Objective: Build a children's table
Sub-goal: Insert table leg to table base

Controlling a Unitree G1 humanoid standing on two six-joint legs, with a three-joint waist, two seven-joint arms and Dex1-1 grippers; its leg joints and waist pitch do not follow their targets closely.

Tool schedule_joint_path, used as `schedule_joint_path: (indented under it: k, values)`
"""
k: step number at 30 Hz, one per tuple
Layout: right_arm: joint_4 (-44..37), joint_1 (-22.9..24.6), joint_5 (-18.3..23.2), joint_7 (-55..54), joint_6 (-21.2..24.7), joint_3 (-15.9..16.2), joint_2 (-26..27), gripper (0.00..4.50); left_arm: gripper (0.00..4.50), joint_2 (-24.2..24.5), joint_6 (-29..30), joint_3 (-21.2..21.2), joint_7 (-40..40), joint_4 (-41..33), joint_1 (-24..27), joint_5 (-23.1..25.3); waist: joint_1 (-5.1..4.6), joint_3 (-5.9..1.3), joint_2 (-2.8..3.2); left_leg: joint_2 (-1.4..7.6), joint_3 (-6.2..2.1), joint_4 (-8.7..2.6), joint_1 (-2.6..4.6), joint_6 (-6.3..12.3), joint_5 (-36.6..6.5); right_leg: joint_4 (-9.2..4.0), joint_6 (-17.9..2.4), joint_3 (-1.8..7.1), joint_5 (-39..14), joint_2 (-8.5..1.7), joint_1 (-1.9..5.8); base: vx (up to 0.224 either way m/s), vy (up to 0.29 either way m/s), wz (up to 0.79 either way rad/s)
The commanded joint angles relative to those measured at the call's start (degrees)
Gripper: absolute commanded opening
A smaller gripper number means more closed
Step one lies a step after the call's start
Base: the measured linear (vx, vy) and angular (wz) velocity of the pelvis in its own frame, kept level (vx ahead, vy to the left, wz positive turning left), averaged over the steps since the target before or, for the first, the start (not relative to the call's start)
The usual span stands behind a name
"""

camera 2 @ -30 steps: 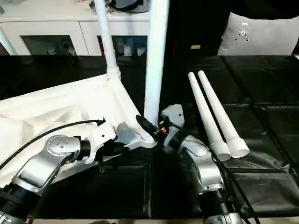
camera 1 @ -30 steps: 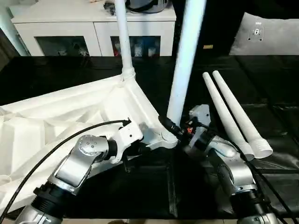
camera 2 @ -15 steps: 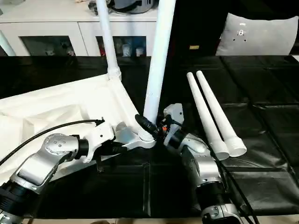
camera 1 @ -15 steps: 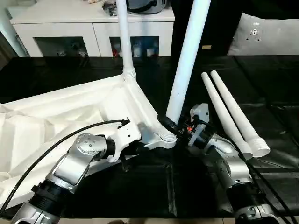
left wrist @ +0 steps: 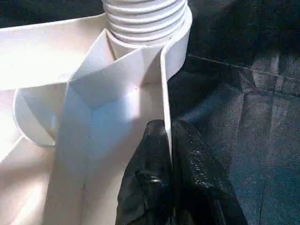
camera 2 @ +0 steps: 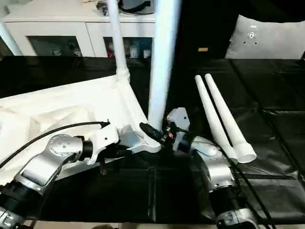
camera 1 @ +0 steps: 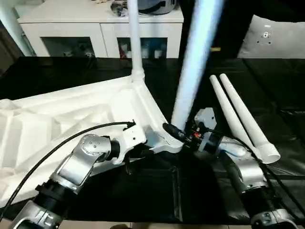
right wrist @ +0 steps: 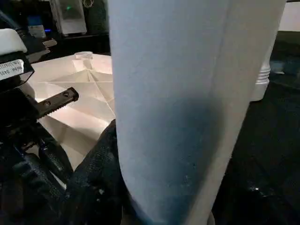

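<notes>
The left gripper [left wrist: 169, 154] was pinched tight on the thin rim of the tabletop [camera 1: 62, 129] just beside its near corner socket [camera 1: 167, 143], a hold that looked meant to steady the board while a leg went in. The right gripper [camera 1: 177, 134] had its black fingers [right wrist: 96, 183] wrapped around the base of the second leg [camera 1: 193, 71], clamped on it about half open, keeping the tube nearly upright over that socket; judging by the threaded end seated in the socket in the left wrist view, the leg was probably being screwed or pressed home. The tabletop lay upside down on the black mat [camera 1: 200, 200], its ribbed white underside facing up and tilted a little toward the robot's left. The first leg [camera 1: 134, 43] already stood in the far corner socket. The two spare legs [camera 1: 238, 117] lay side by side on the mat to the right, touching each other, well within reach. A white cabinet [camera 1: 100, 28] stood behind.
</notes>
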Motion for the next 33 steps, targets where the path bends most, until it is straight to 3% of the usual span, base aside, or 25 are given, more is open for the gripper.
schedule_joint_path:
  k: [1, 3, 8, 11, 15, 20, 25, 29, 33]
  values:
    - [5.30, 4.11, -1.36, -0.74, 5.01, -1.44, -2.67, 1.89, 0.00, 2.24, -1.57, 1.47, -0.85, -0.70, -1.33, 0.92, -0.14, -3.27, 0.41, 3.21, -1.39, -3.67, 0.28, 2.68, -8.35, -3.87, -12.96, 2.54, -1.26, -5.81, 2.36, 0.000, 0.000, 0.00]
    - [4.67, 4.42, 1.14, 0.35, 7.56, -2.60, -2.22, 1.89, 0.00, 2.20, -1.87, 1.44, -0.97, -0.41, -1.39, 0.92, -0.09, -3.27, 0.41, 3.20, -1.41, -3.67, 0.22, 3.02, -8.09, -3.88, -13.00, 2.57, -0.76, -5.81, 2.44, 0.000, 0.000, 0.00]
    - [5.45, 4.52, 0.11, 1.05, 8.42, -1.74, -3.09, 1.89, 0.00, 2.19, -2.11, 1.29, -1.04, -0.18, -1.44, 0.98, -0.24, -3.05, 0.38, 3.22, -1.41, -3.87, 0.30, 2.46, -9.85, -4.26, -12.80, 2.46, -4.85, -5.90, 2.27, 0.000, 0.000, 0.00]
    - [7.79, 3.91, -4.66, -0.61, 7.53, 1.16, -5.27, 1.89, 0.00, 2.56, -3.45, 0.54, -1.68, 0.74, -1.91, 1.30, -0.20, -2.95, 0.34, 3.20, -1.44, -3.94, 0.33, 2.21, -9.71, -4.37, -12.40, 2.46, -6.30, -5.84, 2.20, 0.000, 0.000, 0.00]
    - [9.03, 1.40, -7.76, -0.10, 7.15, 3.68, -6.56, 1.89, 0.00, 3.32, -5.62, -0.43, -3.38, 1.74, -2.56, 1.91, -0.39, -2.58, 0.50, 3.22, -1.53, -4.33, 0.84, 1.11, -14.06, -5.00, -11.40, 2.57, -13.40, -5.96, 1.91, 0.000, 0.000, 0.00]
    - [11.44, -3.13, -9.97, 1.73, 8.23, 6.18, -7.19, 1.89, 0.00, 4.24, -7.80, -1.83, -5.22, 2.97, -3.67, 3.07, -0.86, -2.60, 0.45, 3.16, -1.68, -4.43, 0.80, 0.64, -15.13, -5.10, -11.07, 2.64, -15.84, -6.00, 1.87, 0.000, 0.000, 0.00]
    - [13.21, -5.82, -10.92, 5.36, 10.81, 9.05, -8.34, 1.89, 0.00, 4.67, -9.64, -2.55, -6.78, 4.23, -4.88, 3.35, -1.12, -2.82, 0.43, 3.27, -1.71, -4.34, 0.66, 0.97, -13.58, -4.83, -11.78, 2.64, -12.56, -6.01, 2.08, 0.000, 0.000, 0.00]
    - [14.39, -6.61, -9.98, 8.32, 12.71, 9.83, -8.44, 1.89, 0.00, 4.81, -11.64, -3.21, -8.00, 6.35, -6.56, 3.82, -1.33, -3.19, 0.61, 3.31, -1.60, -4.06, 0.58, 1.65, -10.93, -4.16, -13.61, 2.44, -4.26, -5.85, 2.31, 0.000, 0.000, 0.00]
    - [14.79, -6.70, -9.33, 10.69, 13.72, 10.60, -8.62, 1.89, 0.00, 4.75, -13.15, -3.34, -9.03, 8.98, -8.62, 3.71, -1.31, -2.95, 0.85, 3.38, -1.58, -4.16, 0.65, 1.43, -11.89, -4.15, -14.21, 2.40, -2.75, -5.95, 2.34, 0.000, 0.000, 0.00]
